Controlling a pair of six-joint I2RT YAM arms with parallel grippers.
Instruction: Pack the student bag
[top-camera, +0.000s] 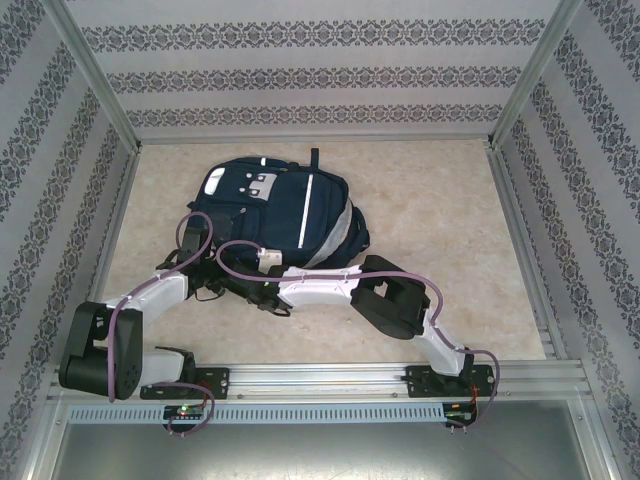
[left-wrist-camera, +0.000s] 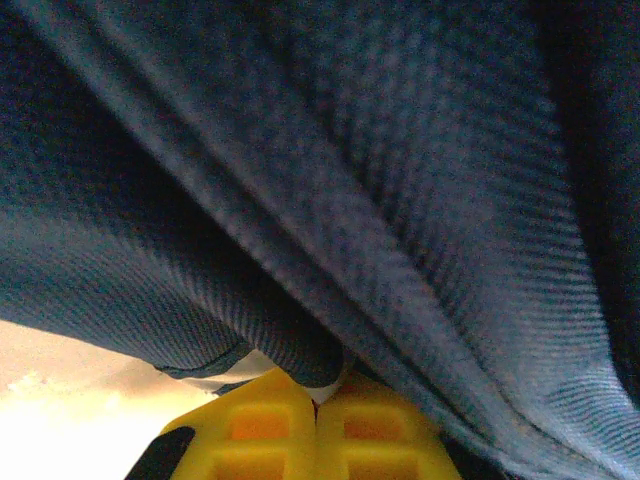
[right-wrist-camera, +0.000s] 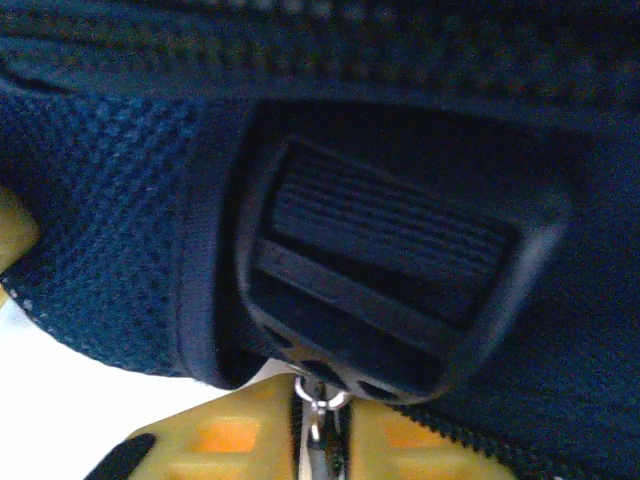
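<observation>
The left arm (top-camera: 160, 290) reaches in from the near rail to the front edge of the student bag (top-camera: 280, 205), a navy backpack lying flat on the pale table (top-camera: 440, 220), left of centre and toward the back wall, its white stripes and buckle patch facing up. Seen from the left wrist, the left pincer (left-wrist-camera: 316, 402) has its yellow pads pressed together, nipping a drooping fold of the bag's blue weave at their tips, with the bright table surface showing beneath. To the right, the right arm (top-camera: 320, 285) bends across to the same near edge of the bag. Its wrist view shows the right pincer (right-wrist-camera: 320, 410) drawn narrow around a small metal pull (right-wrist-camera: 314, 396) hanging just under a black strap buckle (right-wrist-camera: 390, 290) on the mesh fabric.
</observation>
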